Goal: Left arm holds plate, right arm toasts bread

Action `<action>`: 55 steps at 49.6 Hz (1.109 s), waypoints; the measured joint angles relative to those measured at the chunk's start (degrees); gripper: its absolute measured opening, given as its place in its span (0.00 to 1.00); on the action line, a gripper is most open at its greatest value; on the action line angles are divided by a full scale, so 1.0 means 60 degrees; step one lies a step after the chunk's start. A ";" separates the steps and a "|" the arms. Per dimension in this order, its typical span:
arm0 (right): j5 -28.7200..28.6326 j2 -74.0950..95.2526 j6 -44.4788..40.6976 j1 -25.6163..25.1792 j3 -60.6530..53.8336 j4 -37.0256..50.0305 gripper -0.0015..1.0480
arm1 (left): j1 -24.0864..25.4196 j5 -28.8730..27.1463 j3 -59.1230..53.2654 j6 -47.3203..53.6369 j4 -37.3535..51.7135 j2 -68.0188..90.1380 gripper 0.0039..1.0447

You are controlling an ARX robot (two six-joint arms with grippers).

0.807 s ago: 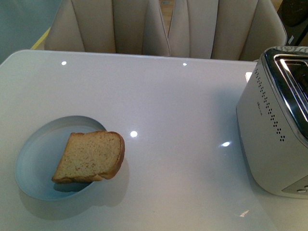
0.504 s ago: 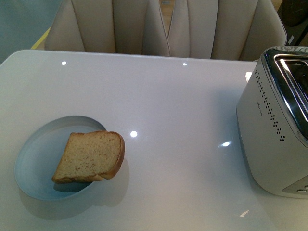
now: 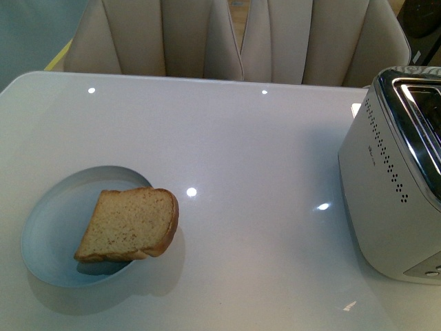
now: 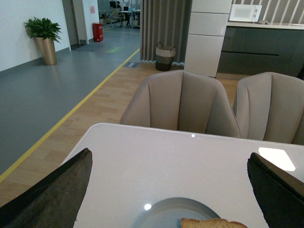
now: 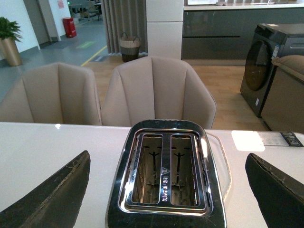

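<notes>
The pale blue plate (image 3: 48, 227) sits on the white table at the front left. A tan slice of bread (image 3: 129, 225) lies tilted on it, its crust overhanging the plate's right rim. Neither arm shows in the front view. In the left wrist view my left gripper (image 4: 168, 187) is open, its dark fingers (image 4: 57, 190) wide apart above the plate (image 4: 161, 213) and the bread's top edge (image 4: 213, 223). In the right wrist view my right gripper (image 5: 166, 190) is open above the toaster (image 5: 164, 173), whose two slots are empty.
The white and chrome toaster (image 3: 386, 186) stands at the table's right edge. Beige chairs (image 3: 234, 41) line the far side of the table. The table's far edge (image 4: 190, 130) runs in front of the chairs.
</notes>
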 joint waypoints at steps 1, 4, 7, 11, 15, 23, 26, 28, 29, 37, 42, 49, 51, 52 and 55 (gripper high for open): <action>0.0000 0.0000 0.0000 0.0000 0.0000 0.0000 0.92 | 0.0000 -0.0004 0.0000 0.0000 0.0000 0.0000 0.93; 0.0000 0.0000 0.0000 0.0000 0.0000 0.0000 0.92 | 0.0000 -0.0004 0.0000 0.0000 0.0000 0.0000 0.93; 0.0000 0.0000 0.0000 0.0000 0.0000 0.0000 0.92 | 0.0000 -0.0004 0.0000 0.0000 0.0000 0.0000 0.93; 0.0000 0.0000 0.0000 0.0000 0.0000 0.0000 0.92 | 0.0000 -0.0004 0.0000 0.0000 0.0000 0.0000 0.93; 0.0004 0.0000 0.0000 0.0000 0.0000 0.0000 0.92 | 0.0076 0.0313 0.0288 -0.0251 -0.0812 0.0328 0.93; 0.0000 0.0000 -0.0004 0.0000 0.0000 0.0000 0.92 | 0.0146 0.0900 0.1370 -0.1330 -0.3129 0.2922 0.93; 0.0000 0.0000 -0.0004 0.0000 0.0000 0.0000 0.92 | 0.0193 0.1038 0.1450 -0.1457 -0.2896 0.3344 0.93; -0.0004 0.0000 0.0000 0.0000 0.0000 0.0000 0.92 | 0.0219 0.1122 0.1504 -0.1497 -0.2728 0.3523 0.93; -0.0004 0.0000 0.0000 0.0000 0.0000 0.0000 0.92 | 0.0248 0.1198 0.1545 -0.1501 -0.2597 0.3643 0.93; -0.0004 0.0000 0.0000 0.0000 0.0000 0.0000 0.92 | 0.0743 0.1734 0.1810 -0.1494 -0.1082 0.5144 0.93; -0.0004 0.0000 -0.0004 0.0000 0.0000 0.0000 0.92 | 0.1169 0.2098 0.2084 -0.1468 0.0903 0.7107 0.93; 0.0000 0.0000 -0.0004 0.0000 0.0000 0.0000 0.92 | 0.1439 0.2415 0.2714 -0.1366 0.3523 1.0171 0.93; -0.0004 0.0000 0.0000 0.0000 0.0000 0.0000 0.92 | 0.1552 0.2415 0.2998 -0.1209 0.4444 1.1504 0.93; -0.0004 0.0000 0.0000 0.0000 0.0000 0.0000 0.92 | 0.1610 0.2452 0.3089 -0.1162 0.4710 1.1952 0.93; 0.0000 0.0000 -0.0004 0.0000 0.0000 0.0000 0.92 | 0.1843 0.2492 0.3384 -0.1016 0.5453 1.3391 0.93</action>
